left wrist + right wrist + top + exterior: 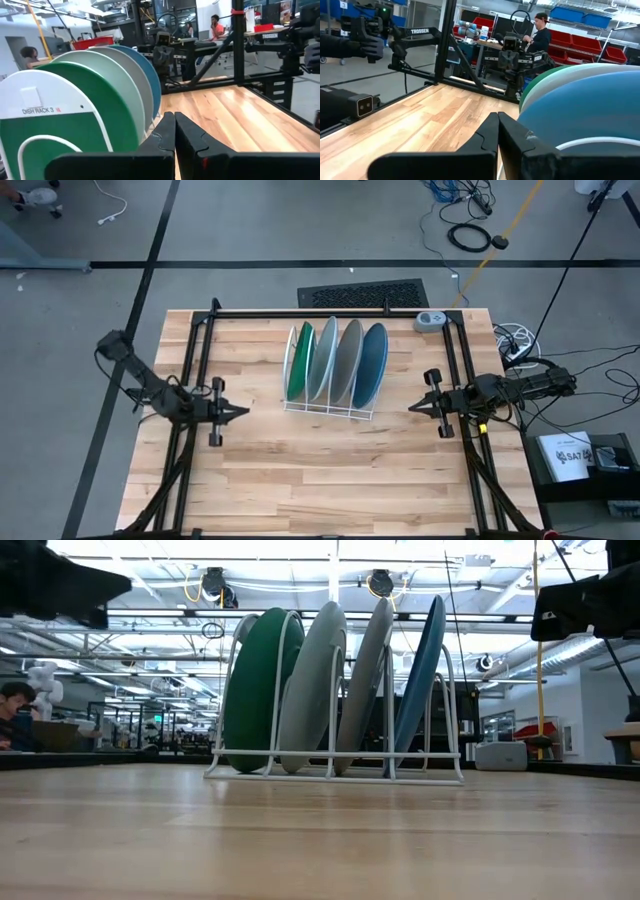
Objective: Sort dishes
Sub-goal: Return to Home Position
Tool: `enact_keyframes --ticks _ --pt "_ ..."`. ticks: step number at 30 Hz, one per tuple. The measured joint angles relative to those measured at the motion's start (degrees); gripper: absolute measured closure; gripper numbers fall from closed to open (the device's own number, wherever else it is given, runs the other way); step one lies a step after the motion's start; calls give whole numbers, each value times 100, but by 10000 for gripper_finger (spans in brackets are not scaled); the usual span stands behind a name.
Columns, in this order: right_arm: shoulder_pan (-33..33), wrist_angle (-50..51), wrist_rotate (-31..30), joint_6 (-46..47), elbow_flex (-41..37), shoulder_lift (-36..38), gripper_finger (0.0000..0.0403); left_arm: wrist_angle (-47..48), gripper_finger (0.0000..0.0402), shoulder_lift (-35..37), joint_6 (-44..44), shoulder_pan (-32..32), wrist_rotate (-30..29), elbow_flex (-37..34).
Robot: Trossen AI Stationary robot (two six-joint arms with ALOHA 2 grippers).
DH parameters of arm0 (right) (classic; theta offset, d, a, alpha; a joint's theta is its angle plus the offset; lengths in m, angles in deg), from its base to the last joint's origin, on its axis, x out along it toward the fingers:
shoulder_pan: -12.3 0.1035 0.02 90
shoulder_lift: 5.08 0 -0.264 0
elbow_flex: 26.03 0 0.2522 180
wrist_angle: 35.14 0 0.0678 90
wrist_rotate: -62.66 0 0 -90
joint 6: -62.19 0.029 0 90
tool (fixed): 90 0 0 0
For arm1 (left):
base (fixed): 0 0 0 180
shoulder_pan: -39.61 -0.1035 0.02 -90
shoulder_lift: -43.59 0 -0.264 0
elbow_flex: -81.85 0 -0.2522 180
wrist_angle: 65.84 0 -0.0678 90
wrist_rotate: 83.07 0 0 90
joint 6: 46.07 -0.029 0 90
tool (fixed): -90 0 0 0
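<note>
You're looking at all four plates standing on edge in the white wire rack (327,410), which is sitting on the wooden table (330,480) a little toward the far side of its middle. Across the rack from the left arm's side, they're running dark green plate (298,362), pale light blue plate (322,360), grey plate (346,362), medium blue plate (370,365). Each is occupying its own slot and all are leaning the same way, tops tipped toward the right arm's side. Neighbouring rims are looking close in the low view; I can't say whether any are touching.

The left gripper (245,412) is hovering over the table on the rack's left, well apart from it and pointing at it. Its wrist camera is showing the fingers pressed together, holding nothing. That same view is showing a white panel marked "DISH RACK 3" (37,111) in front of the green plate.

The right gripper (411,408) is mirroring it on the rack's right, near the blue plate but clear of it. Its fingers are also closed tight and carrying nothing.

A small grey device (432,320) is sitting at the table's far edge. A person (540,35) is standing in the room beyond the table.
</note>
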Motion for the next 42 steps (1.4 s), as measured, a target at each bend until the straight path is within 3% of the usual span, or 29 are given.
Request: enact_keyframes --ticks 8,14,20,27,42 --pt "0 0 0 -40 0 0 403 65 401 190 24 -1448 1438 -2" --pt "0 2 120 -31 0 0 403 956 401 509 465 -2589 2429 -2" --pt "0 34 129 -15 0 0 403 1347 401 1021 326 -3355 3104 -2" --pt "-7 158 106 4 0 0 403 1910 401 1523 293 -3813 3578 54" --pt "-373 315 -46 576 4 -11 402 2405 402 1526 352 -4099 3388 219"
